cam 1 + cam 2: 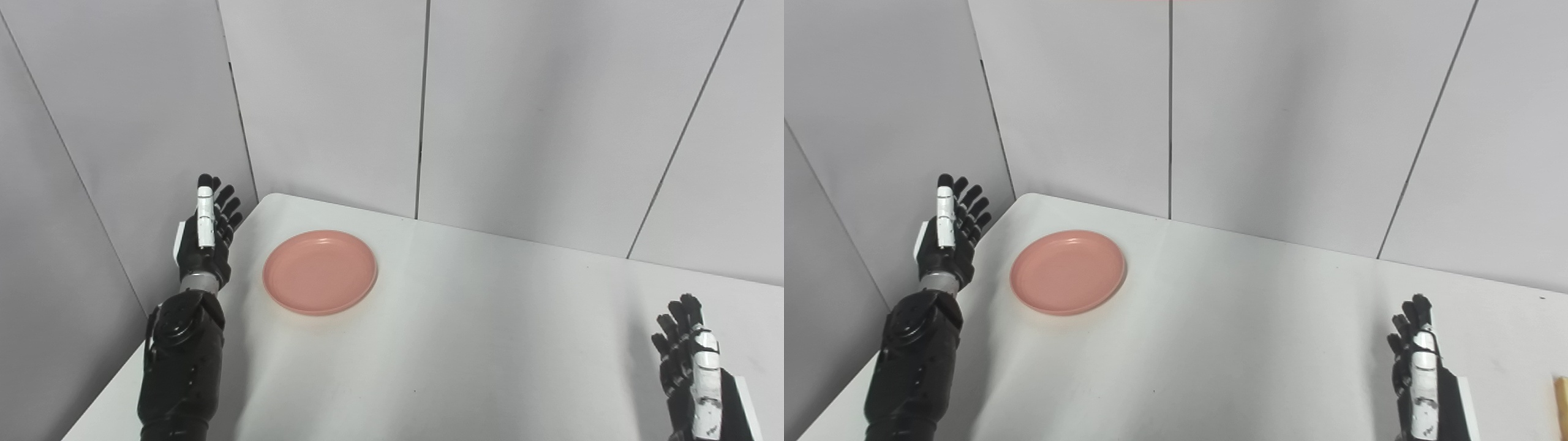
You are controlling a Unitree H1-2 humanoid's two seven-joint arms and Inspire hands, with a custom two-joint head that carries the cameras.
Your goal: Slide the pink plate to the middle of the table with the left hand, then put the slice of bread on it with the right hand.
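Sitting empty on the white table (465, 343), the pink plate (320, 272) has the left hand (207, 236) just beside it, fingers spread, holding nothing; right hand (691, 367) well apart, likewise open-fingered.
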